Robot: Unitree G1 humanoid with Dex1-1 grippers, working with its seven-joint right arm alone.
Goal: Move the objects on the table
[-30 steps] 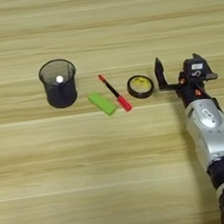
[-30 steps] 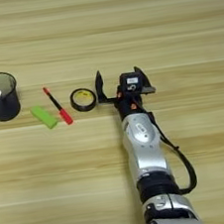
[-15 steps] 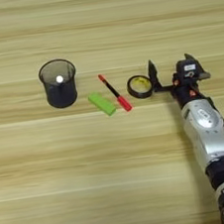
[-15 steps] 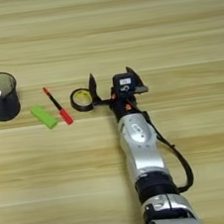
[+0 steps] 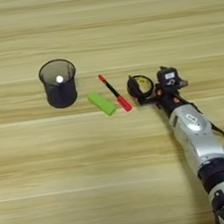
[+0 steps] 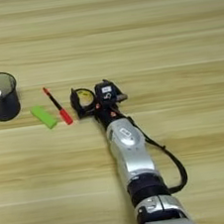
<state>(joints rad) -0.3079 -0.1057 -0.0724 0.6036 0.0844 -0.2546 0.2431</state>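
- While the silver forearm (image 6: 126, 147) reaches in from the lower right, the right gripper (image 5: 148, 88) sits over the black tape roll (image 5: 139, 86), one black finger (image 5: 132, 88) on the roll's left side and the other behind its right rim, beside the wrist block.
- Whether the fingers have pinched onto the roll or merely straddle it cannot be told from either eye view; the roll appears to lie flat on the counter (image 5: 117, 173), yellow label showing.
- Taking the tape roll as landmark: the black-and-red pen (image 5: 115, 92) lies just to its left, slanting with the red cap nearest the robot, close to the left finger but seemingly apart from it.
- Further left of the roll lies the bright green block (image 5: 102, 103), just beside the pen; well beyond that stands the black mesh cup (image 5: 59, 84), upright, a small white thing inside.
- Judged step: securing the tape roll, first of the three objects to be moved.
- To do it well, the fingers should close squarely across the roll's outer wall, low enough not to slip off the rounded edge, and the lift should go straight up before any sideways travel.
- Main risk: the left finger brushing the pen's cap and rolling the pen toward the block.
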